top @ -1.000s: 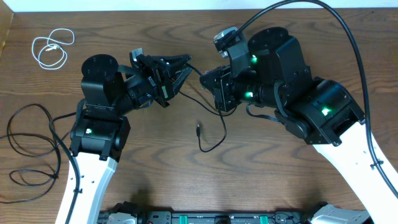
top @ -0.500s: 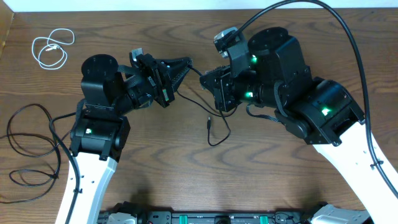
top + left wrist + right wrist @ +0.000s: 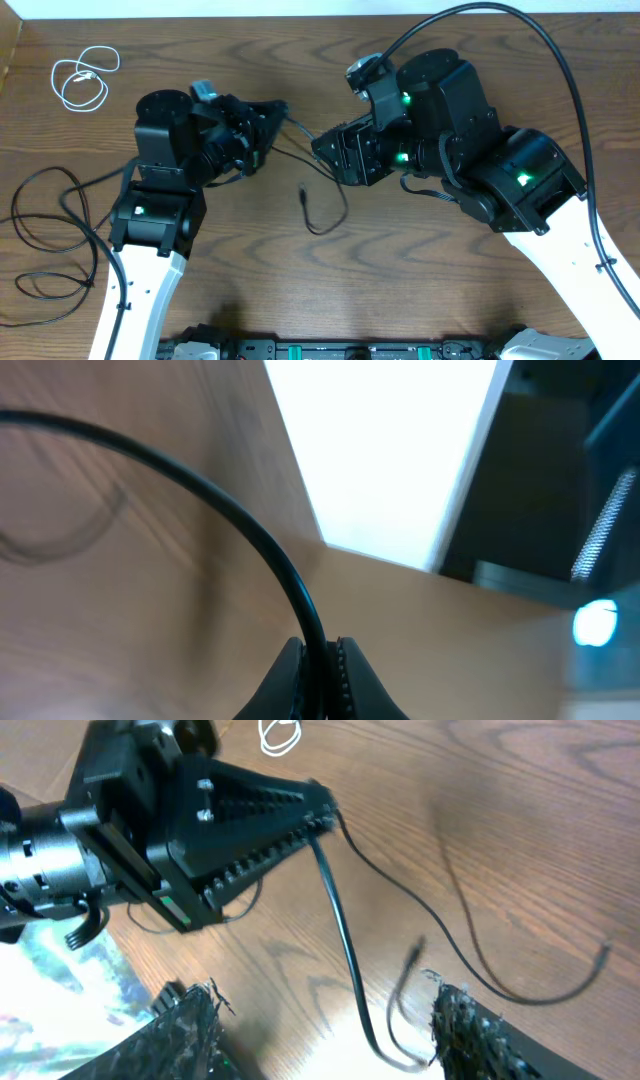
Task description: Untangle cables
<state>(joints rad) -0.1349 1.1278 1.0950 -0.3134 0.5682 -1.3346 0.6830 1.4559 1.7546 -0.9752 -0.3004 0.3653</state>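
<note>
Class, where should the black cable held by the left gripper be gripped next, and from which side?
Likely best: take the black cable near its free plug end, from straight above; it hangs in the air, nothing crossing it.

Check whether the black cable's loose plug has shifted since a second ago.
Yes. The loose plug has shifted left, toward the white cable.

Our left fingers (image 3: 288, 678) have clamped the thin black cable (image 3: 343, 942) and swung toward the overhead frame's left. Our right fingers (image 3: 188, 1030) have spread apart, and the loose plug end (image 3: 303, 195) slid left.
</note>
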